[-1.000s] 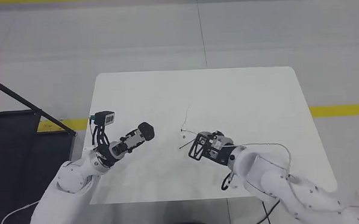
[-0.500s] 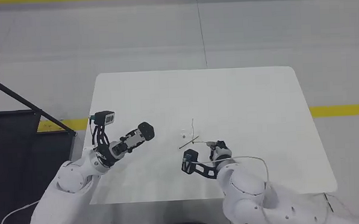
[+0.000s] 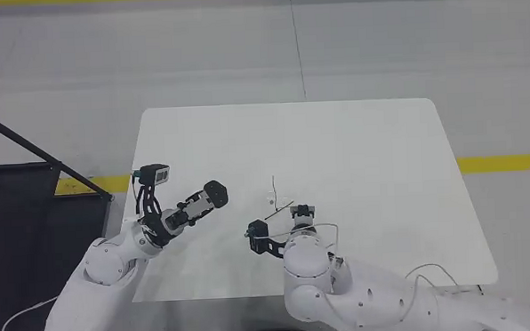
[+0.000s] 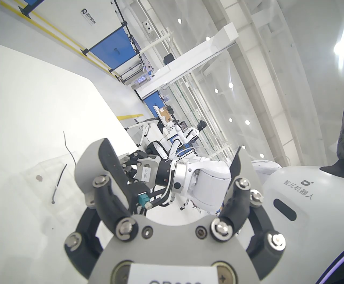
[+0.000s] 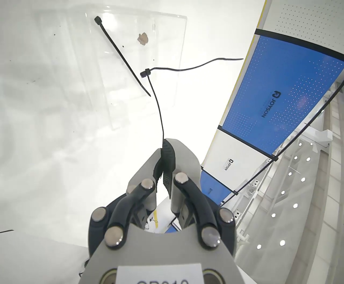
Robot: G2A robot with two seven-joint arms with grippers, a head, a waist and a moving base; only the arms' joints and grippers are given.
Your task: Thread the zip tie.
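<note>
**Top and wrist views.** The right gripper (image 5: 164, 150) is starting to open around the strap of a black zip tie (image 5: 159, 107), with it still between the fingertip pads. From the grip the strap runs to the tie's small square head (image 5: 145, 73). A second thin length leaves the head in a gentle wave. Whether that length actually passes through the head cannot be made out from these views.

The held tie is raised over a clear plastic sheet (image 5: 80, 53) lying flat on the white table (image 3: 380, 143), toward the table's near edge. On the sheet rests a second zip tie (image 5: 123, 57), straight, with its pointed end toward the held tie's head (a small brown speck (image 5: 143, 38) marks the sheet just beside it).

The left gripper (image 4: 172, 150) is held over the table's left side, well apart from both ties. Its fingers are spread wide, with nothing between them.
</note>
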